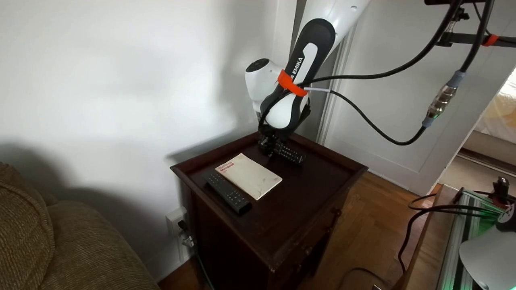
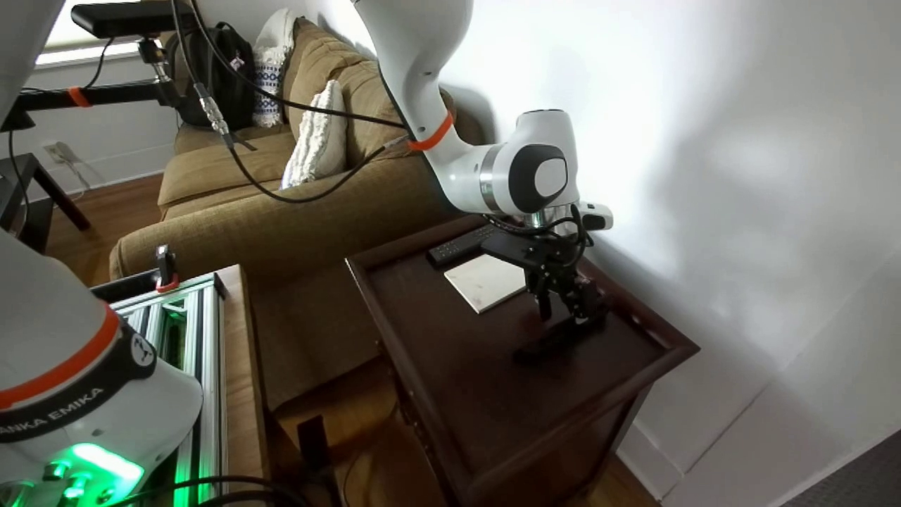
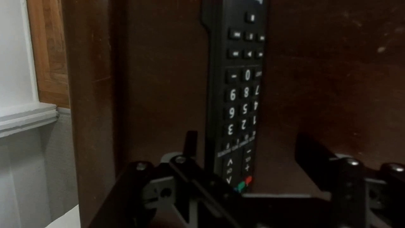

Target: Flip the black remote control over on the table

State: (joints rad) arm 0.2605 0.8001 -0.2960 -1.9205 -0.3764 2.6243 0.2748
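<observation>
Panda arm [image 1: 317, 32], white with black panels: extended from above over the side of the worktop [image 1: 318, 179] nearest the wall [image 1: 121, 72]; links slanting, wrist bent, end pointed downward in both exterior views. Orange strap [image 1: 286, 80] around the lower links; black cable [image 1: 363, 76] looping off beside it. Claw [image 3: 246, 147], black, low over the dark reddish-brown wood: fingers [image 3: 316, 167] standing well apart in the wrist view. Black remote control [image 3: 232, 104]: on the worktop, between the parted fingers, nearer the one toward the raised rim [image 3: 90, 126]; contact with it unclear. Number keys in sight, digits inverted in the wrist view, red and green keys toward the claw; flat or tipped on a long edge, cannot tell. Also on the worktop: cream booklet [image 1: 248, 176] with red lettering, near the claw; second remote [image 1: 228, 193], dark, keys uppermost, just beside the booklet on the side away from the claw.
</observation>
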